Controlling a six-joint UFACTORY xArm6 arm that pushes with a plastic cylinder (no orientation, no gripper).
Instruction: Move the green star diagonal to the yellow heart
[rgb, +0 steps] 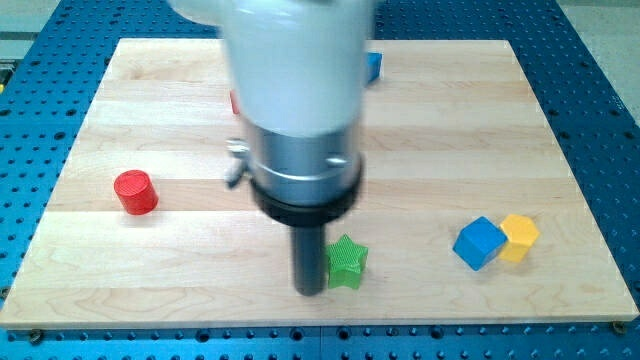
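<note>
The green star lies on the wooden board near the view's bottom, a little right of centre. My tip rests on the board touching the star's left side. No yellow heart can be made out. A yellow block sits at the view's right, touching a blue cube on its left; its shape reads as hexagonal. The arm's white and silver body hides the middle of the board's top half.
A red cylinder stands at the view's left. A blue block and a sliver of a red block peek out from behind the arm near the view's top. The board lies on a blue perforated table.
</note>
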